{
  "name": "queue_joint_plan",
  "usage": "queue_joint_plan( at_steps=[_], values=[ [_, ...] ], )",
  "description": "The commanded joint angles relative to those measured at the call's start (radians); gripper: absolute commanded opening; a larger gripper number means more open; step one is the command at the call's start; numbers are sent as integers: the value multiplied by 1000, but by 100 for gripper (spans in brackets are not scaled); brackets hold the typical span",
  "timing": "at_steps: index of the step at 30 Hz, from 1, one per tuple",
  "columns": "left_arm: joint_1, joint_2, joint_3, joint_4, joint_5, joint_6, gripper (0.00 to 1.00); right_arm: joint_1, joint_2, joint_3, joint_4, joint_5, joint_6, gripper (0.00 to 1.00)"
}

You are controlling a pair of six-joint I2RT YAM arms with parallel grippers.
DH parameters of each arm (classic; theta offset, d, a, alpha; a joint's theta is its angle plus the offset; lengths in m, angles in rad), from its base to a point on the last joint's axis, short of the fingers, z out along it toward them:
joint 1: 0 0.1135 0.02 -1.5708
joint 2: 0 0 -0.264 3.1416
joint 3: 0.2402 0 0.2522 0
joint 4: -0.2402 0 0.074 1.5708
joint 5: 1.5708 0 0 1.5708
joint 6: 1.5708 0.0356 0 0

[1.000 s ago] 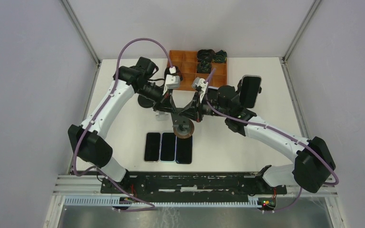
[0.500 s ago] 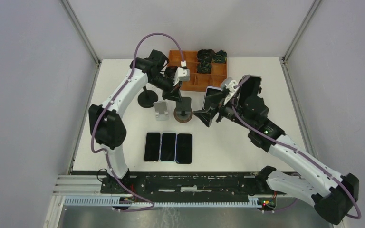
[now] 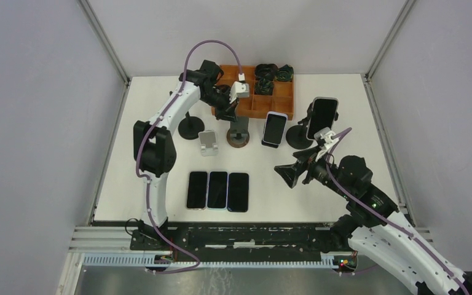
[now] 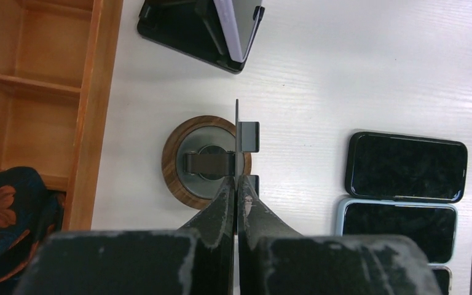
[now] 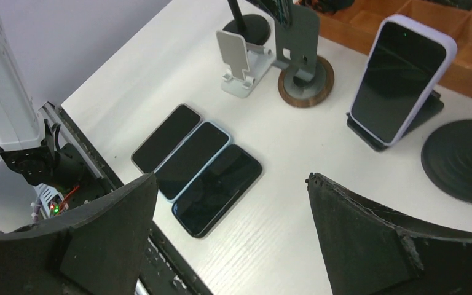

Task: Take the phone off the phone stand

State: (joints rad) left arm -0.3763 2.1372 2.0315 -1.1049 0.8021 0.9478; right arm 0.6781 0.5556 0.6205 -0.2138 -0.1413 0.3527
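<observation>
Since left gripper (image 4: 236,181) is clamped on dark plate (image 4: 236,132) of the wood-based round stand (image 4: 175,178), any tug tips it; right gripper (image 3: 286,176), wide open, empty, may topple lilac-cased phone (image 3: 275,128) at its 11 o'clock.

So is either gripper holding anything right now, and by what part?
The left gripper pinches the wood-based stand by its thin upright plate; the right gripper is open, holding nothing.

White grained counter (image 3: 264,198); orange tray (image 3: 259,106); lilac-cased phone (image 5: 401,80), black screen; stand (image 4: 206,163), brown wood ring, grey core; flat phones (image 3: 217,190) black, middle pale-blue rim; dark cloth (image 4: 6,215), orange flower print; purple cables (image 3: 212,42).
</observation>
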Motion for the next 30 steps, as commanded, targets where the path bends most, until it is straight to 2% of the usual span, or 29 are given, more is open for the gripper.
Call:
queue_joint_plan(
  at_steps=[1,3,5,7,8,10,15,18,19,24,30],
  values=[
    [25,2,52,34,-34,51,2,-2,-35,82,-201,55,58,98],
    [27,3,48,35,-50,60,5,-2,-30,118,-268,53,71,98],
    [28,4,45,43,-76,60,17,-2,-19,143,-337,55,88,98],
    [27,3,45,55,-96,44,48,-2,-7,163,-394,50,99,98],
    [27,0,42,65,-100,33,58,-2,4,178,-425,50,101,98],
    [27,-11,33,81,-102,28,65,-2,27,214,-469,48,91,98],
    [27,-53,12,147,-118,-17,76,-2,84,294,-508,57,42,98],
    [25,-90,38,168,-123,-59,97,-2,109,295,-484,57,35,98],
    [24,-102,48,181,-130,-88,99,-2,117,294,-468,56,35,98],
    [-10,-160,76,256,-202,-282,100,21,138,296,-407,90,24,98],
    [-93,-236,-142,417,-204,-537,100,20,66,201,-333,133,58,98]
  ],
)
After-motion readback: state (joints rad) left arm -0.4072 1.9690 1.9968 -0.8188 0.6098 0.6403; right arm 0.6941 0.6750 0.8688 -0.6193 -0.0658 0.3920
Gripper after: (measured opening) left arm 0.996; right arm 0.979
